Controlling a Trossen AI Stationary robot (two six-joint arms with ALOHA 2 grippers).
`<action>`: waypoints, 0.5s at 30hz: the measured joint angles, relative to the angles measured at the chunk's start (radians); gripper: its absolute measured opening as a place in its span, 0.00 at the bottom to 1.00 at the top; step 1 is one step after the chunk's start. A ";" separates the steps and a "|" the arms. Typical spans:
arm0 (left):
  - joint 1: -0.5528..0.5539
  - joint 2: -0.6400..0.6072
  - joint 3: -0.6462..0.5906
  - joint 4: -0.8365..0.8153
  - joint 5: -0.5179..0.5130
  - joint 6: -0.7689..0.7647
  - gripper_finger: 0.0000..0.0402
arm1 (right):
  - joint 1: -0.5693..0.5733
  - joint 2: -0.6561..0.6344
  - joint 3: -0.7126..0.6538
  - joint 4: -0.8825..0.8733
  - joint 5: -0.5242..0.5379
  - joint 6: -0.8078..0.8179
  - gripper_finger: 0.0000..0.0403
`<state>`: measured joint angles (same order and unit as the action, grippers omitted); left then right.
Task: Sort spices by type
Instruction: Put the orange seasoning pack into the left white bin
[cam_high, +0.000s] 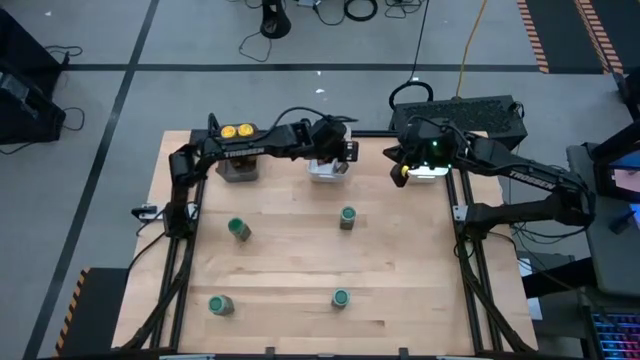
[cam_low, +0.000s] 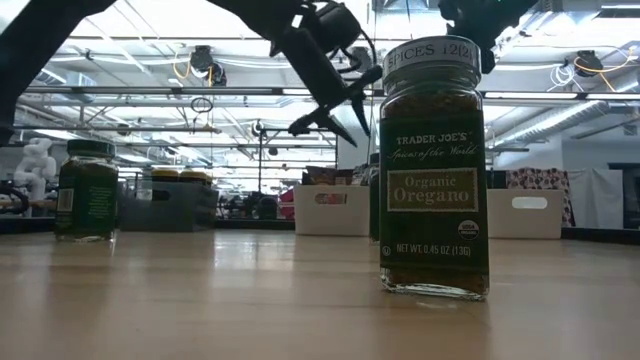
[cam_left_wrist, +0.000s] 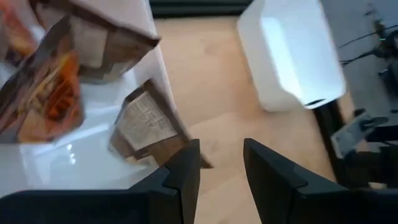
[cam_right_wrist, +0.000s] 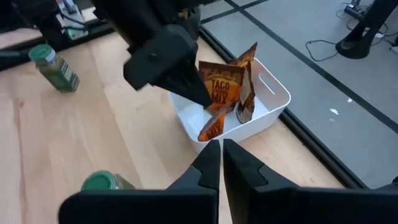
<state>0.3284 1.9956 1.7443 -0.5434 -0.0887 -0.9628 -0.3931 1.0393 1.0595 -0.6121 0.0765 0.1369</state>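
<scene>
From above, your left pincer (cam_high: 335, 150) hangs over the white tray (cam_high: 328, 172) at the far edge of the table (cam_high: 290, 260), the likely drop point for packets. The right pincer (cam_high: 400, 172) waits near the far right corner over a second white tray (cam_high: 430, 176). Yellow-lidded jars (cam_high: 238, 131) sit grouped in a dark tray (cam_high: 238, 168) toward the far left; four green-lidded jars (cam_high: 347, 217) lie scattered mid-table and toward the near edge, so you have those left to sort.

At table height, the nearest jar (cam_low: 434, 165) reads "Trader Joe's Spices of the World, Organic Oregano", its lid stamped "Spices".

From your left wrist, the fingers (cam_left_wrist: 186, 177) stand partly apart with nothing between them; brown-orange packets (cam_left_wrist: 46, 93) rest in the tray beyond.

From your right wrist, that pincer (cam_right_wrist: 221, 163) is closed tight and empty; a packet (cam_right_wrist: 219, 90) reads "Taco Mix".
</scene>
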 joint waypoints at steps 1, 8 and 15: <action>-0.004 0.010 0.000 0.007 -0.006 -0.005 0.32 | 0.000 0.000 0.000 -0.004 0.000 -0.008 0.00; -0.017 0.066 0.000 0.024 -0.033 -0.071 0.32 | 0.000 -0.006 0.000 -0.021 -0.002 -0.049 0.00; -0.025 0.097 0.000 0.022 -0.077 -0.097 0.32 | 0.000 -0.007 0.000 -0.066 -0.004 -0.094 0.00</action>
<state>0.3037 2.0926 1.7439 -0.5210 -0.1661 -1.0598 -0.3931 1.0321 1.0595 -0.6778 0.0723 0.0433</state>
